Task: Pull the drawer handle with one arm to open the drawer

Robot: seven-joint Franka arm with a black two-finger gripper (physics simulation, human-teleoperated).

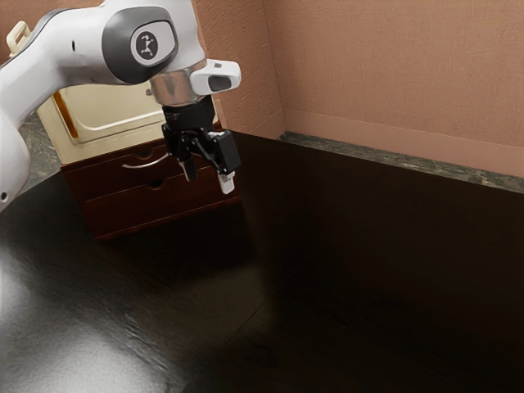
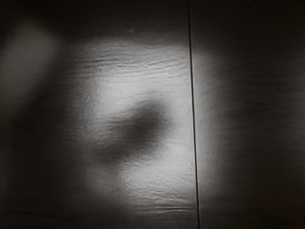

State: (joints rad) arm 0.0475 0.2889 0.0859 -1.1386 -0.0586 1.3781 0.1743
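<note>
The black 2-finger gripper (image 1: 209, 175) hangs pointing downward at the front of a low drawer unit (image 1: 155, 209). Its fingers stand open, with a clear gap between their pale tips and nothing gripped. The white arm (image 1: 61, 57) has smooth, rounded casings, with a coppery, reflective band above the gripper.

The drawer unit is a boxy form in dark reddish-brown, with the look of wood, and shows 2 stacked fronts. The handle (image 1: 146, 163), a slender, curved bar with a silvery metallic finish, is on the upper drawer (image 1: 110, 182), toward the exterior view's left of the gripper and apart from its fingers. The upper front appears flush with the lower; a rounded notch is visible in the top edge of each.

A glossy cream cabinet (image 1: 102, 110) with rounded panel edges and an orange strip sits on the unit. The black tabletop (image 1: 368, 270) is polished. In the wrist view its surface carries fine, wavy ridges, a pale sheen, a soft-edged dark patch and 1 thin, straight seam (image 2: 193, 114).
</note>
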